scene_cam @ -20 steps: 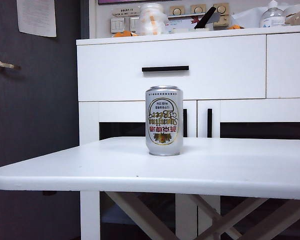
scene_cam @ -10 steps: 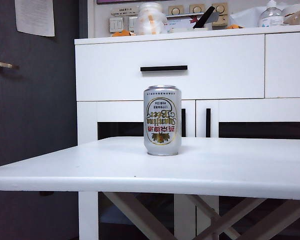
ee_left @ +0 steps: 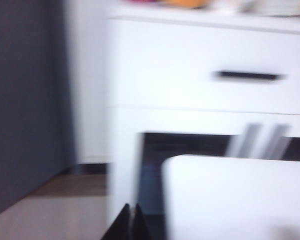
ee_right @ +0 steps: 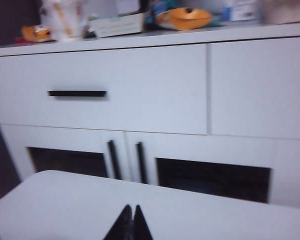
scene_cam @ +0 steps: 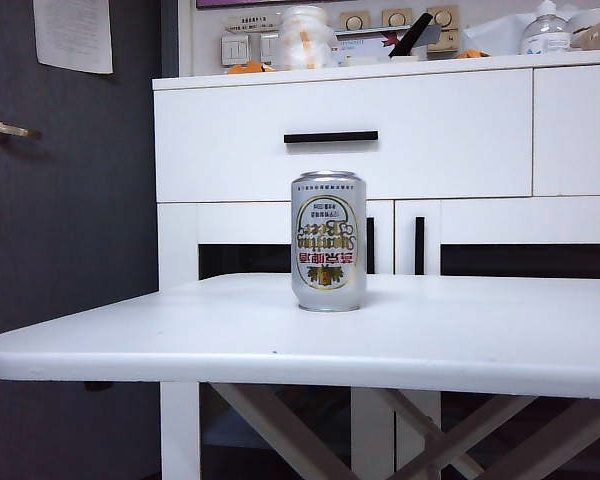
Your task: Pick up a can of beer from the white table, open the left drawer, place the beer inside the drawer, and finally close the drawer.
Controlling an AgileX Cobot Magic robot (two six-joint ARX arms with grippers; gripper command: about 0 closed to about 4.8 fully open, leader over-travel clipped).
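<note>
A: Left gripper (ee_left: 131, 222) – tips pinched together, nothing in them, hanging off the near left corner of the white table (ee_left: 240, 195). Right gripper (ee_right: 130, 224) same deal, clenched & empty, high over the tabletop w/ the cabinet straight ahead

B: Where's the can of beer (scene_cam: 327, 241) vs them?

A: Ext view: standing upright mid-table, long axis vertical, label upside down, towards the far edge. Neither arm shows in that view, so both sit nearer the camera side than the can. Can't find the can in either wrist pic – left one's too blurred

B: Which arm's closer?

A: Hard to call; my guess is right, since it's already over the table. Beyond the can, the left drawer (scene_cam: 342, 136) is flush shut, black bar handle (scene_cam: 330, 136) level & facing us
</note>
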